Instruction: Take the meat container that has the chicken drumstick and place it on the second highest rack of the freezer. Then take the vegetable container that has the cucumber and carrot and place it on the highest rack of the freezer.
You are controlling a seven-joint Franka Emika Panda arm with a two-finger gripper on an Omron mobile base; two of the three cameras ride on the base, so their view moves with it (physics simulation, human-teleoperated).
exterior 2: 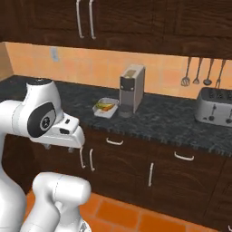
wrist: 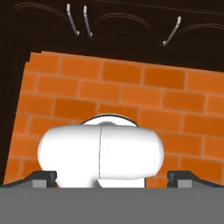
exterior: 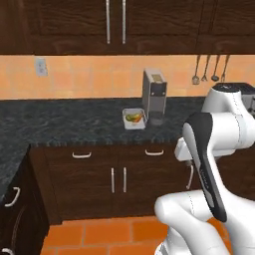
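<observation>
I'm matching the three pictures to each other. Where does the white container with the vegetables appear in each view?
Left base view: vegetable container on the dark counter, just left of the coffee machine.
Right base view: vegetable container on the counter, again left of the coffee machine.
Hand view: floor tiles and cabinet fronts; no container.
Shared landmark: the coffee machine.

Counter (exterior: 60, 124) lies open left of the vegetable container (exterior: 134, 119); the coffee machine (exterior: 154, 96) stands just beside its right, blocking that side.
</observation>
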